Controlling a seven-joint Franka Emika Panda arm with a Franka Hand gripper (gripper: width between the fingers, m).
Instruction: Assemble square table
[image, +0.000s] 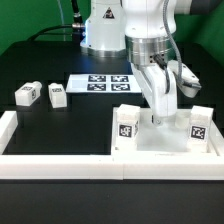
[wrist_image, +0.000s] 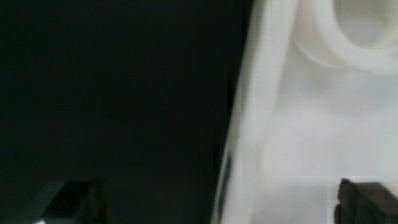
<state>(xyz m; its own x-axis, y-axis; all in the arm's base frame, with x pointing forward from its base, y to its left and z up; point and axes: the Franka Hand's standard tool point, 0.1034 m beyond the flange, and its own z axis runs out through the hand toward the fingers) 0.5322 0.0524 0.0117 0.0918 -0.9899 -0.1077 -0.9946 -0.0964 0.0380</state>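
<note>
We see the end effector (image: 161, 104) spread wide and empty, hanging just above the square table top (image: 160, 141), with the nearer loose leg (image: 57, 95) well apart on the table (image: 60, 125) toward the exterior view's left.

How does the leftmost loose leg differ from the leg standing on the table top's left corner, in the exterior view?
The leftmost loose leg lies on its side; the corner leg stands upright. The loose leg is far from the table top; the corner leg sits on it. Both are short, white and tagged.
</note>
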